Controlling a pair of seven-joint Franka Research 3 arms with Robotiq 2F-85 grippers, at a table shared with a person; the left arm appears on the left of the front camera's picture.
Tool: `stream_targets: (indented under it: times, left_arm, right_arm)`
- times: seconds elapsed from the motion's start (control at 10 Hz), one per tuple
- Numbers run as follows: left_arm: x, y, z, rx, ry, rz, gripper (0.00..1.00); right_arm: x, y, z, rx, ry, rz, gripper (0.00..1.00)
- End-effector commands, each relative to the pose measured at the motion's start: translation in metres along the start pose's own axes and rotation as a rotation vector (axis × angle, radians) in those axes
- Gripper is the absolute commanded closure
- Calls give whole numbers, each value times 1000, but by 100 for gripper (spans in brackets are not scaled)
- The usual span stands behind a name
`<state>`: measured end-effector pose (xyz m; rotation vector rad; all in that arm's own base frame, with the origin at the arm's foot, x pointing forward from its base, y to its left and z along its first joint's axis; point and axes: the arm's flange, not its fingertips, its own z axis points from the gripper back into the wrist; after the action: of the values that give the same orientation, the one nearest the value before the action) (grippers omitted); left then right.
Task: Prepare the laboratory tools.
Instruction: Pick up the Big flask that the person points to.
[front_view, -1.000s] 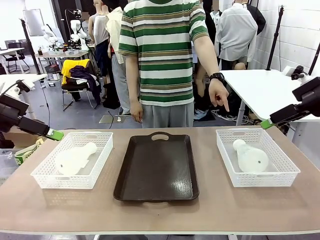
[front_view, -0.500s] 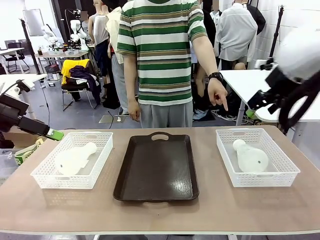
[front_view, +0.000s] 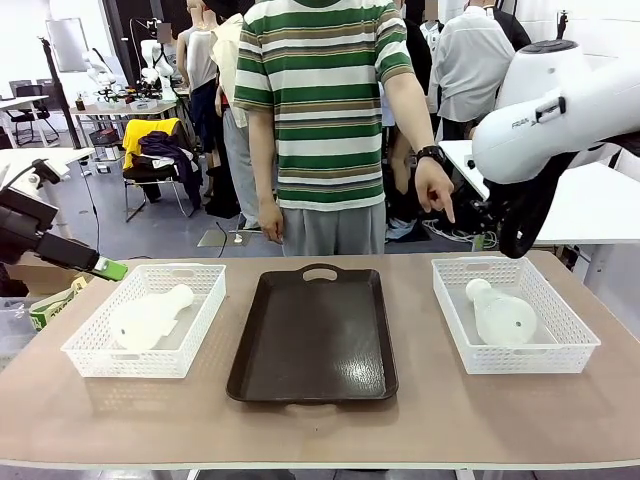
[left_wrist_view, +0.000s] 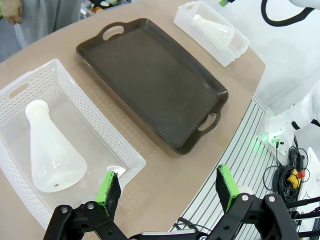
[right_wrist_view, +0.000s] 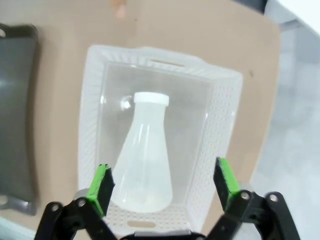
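Right gripper (right_wrist_view: 164, 181): wide open, empty, over the right flask (right_wrist_view: 145, 160).
Right flask: lies in right basket (right_wrist_view: 219, 127), middle of right wrist view.
Left gripper (left_wrist_view: 167, 186): wide open, empty.
Left flask (left_wrist_view: 50, 150): lies in left basket (left_wrist_view: 100, 114), left of left wrist view.
Advice: probably lower straight, straddle the neck, clear the walls.

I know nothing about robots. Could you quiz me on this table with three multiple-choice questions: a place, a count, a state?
1. Where is the tray? A. between the baskets B. inside a basket C. atop a basket
2. How many flasks? A. one B. two C. four
3. The right gripper is: A. shut on a flask B. open C. shut on the tray
Answers: 1 A, a basket lies either side. 2 B, one lies in each basket. 3 B, its jaws stand wide apart, touching nothing.
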<state>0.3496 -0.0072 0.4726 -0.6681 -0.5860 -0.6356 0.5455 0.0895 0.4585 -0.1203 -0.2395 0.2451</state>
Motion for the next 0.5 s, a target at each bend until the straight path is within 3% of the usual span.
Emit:
stream_targets:
  times: [0.0,0.4]
  left_arm:
    - [-1,2,0,-16,-17,-15,0]
    - [-1,2,0,-16,-17,-15,0]
  right_arm:
    - [18,5,-15,-15,83,-9,0]
    - [39,-6,-70,80,181,-31,0]
